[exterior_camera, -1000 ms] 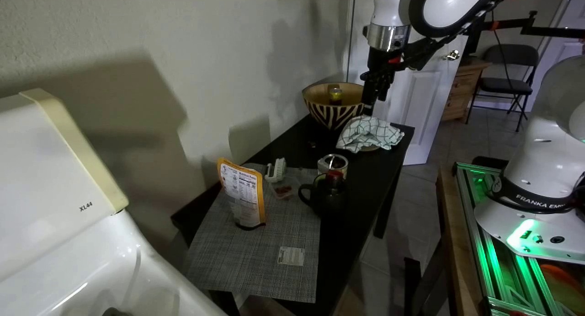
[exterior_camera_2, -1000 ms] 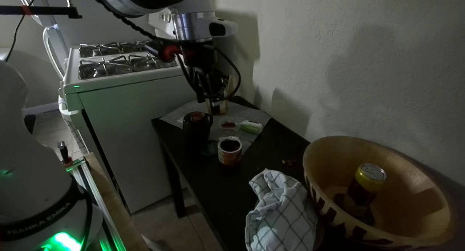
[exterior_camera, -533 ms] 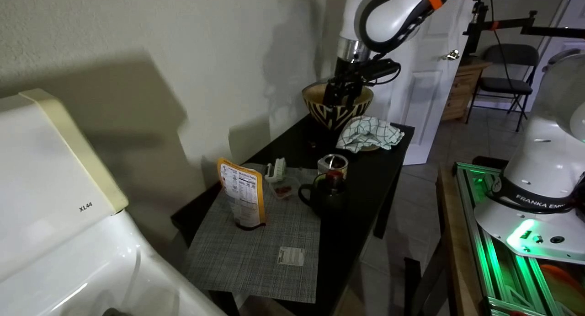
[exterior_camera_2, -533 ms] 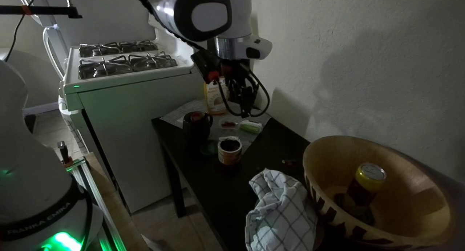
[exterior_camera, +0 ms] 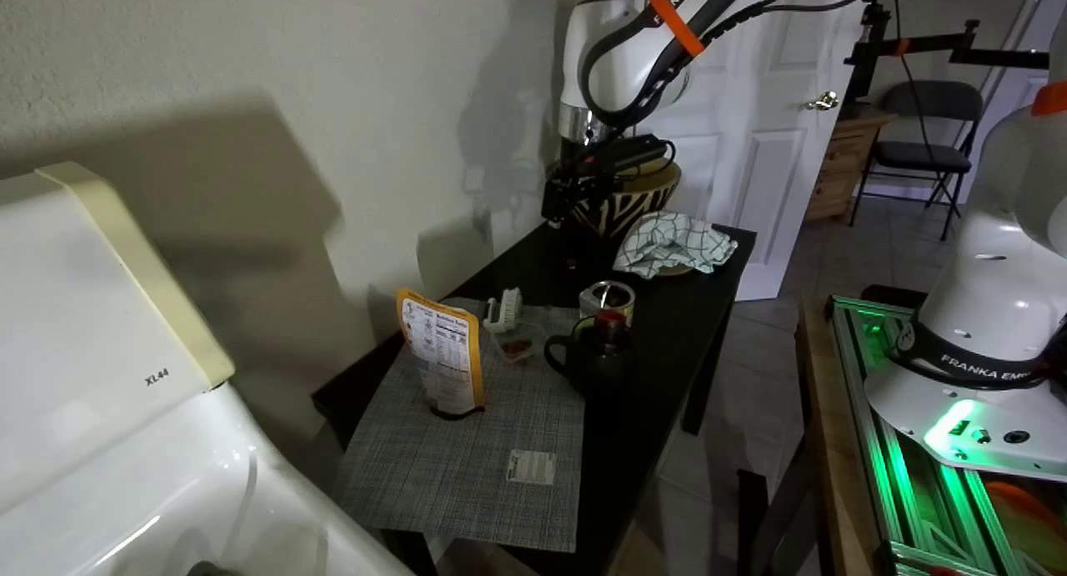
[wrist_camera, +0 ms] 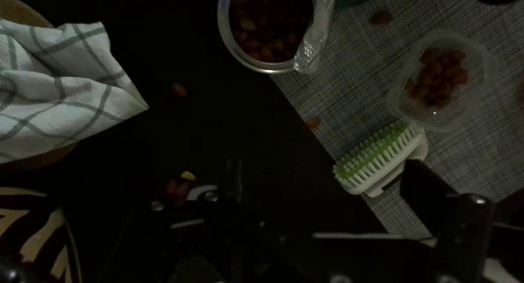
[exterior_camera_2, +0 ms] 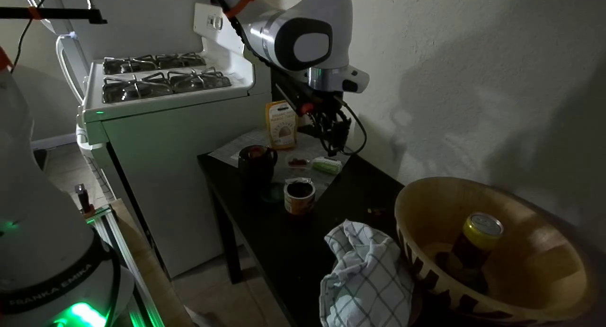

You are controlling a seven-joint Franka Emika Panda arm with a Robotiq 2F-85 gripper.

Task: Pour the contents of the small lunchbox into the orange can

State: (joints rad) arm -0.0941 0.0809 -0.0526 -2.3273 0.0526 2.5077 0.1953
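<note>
The orange can (exterior_camera_2: 299, 205) stands upright on the dark table with its foil lid peeled back; in the wrist view its open top (wrist_camera: 241, 58) shows almonds inside. It also shows behind the mug in an exterior view (exterior_camera: 588, 308). The small lunchbox is a clear plastic box (wrist_camera: 458, 111) with almonds in it, on the grey placemat; it shows in both exterior views (exterior_camera: 533, 339) (exterior_camera_2: 298, 167). My gripper (wrist_camera: 323, 172) is open and empty, fingers spread. It hovers above the table near the wall (exterior_camera: 560, 213) (exterior_camera_2: 335, 147), away from the lunchbox and the can.
A green-and-white brush (wrist_camera: 380, 160) lies against the lunchbox. A dark mug (exterior_camera: 593, 361) stands near the can, and a snack pouch (exterior_camera: 442, 355) on the placemat. A checked towel (exterior_camera_2: 367, 275) and striped bowl (exterior_camera_2: 530, 279) are at the other end. Loose almonds (wrist_camera: 179, 89) lie about.
The arm has swung over the table towards the wall and come lower, bringing the gripper with it. The lunchbox, the can and the other things have not moved.
</note>
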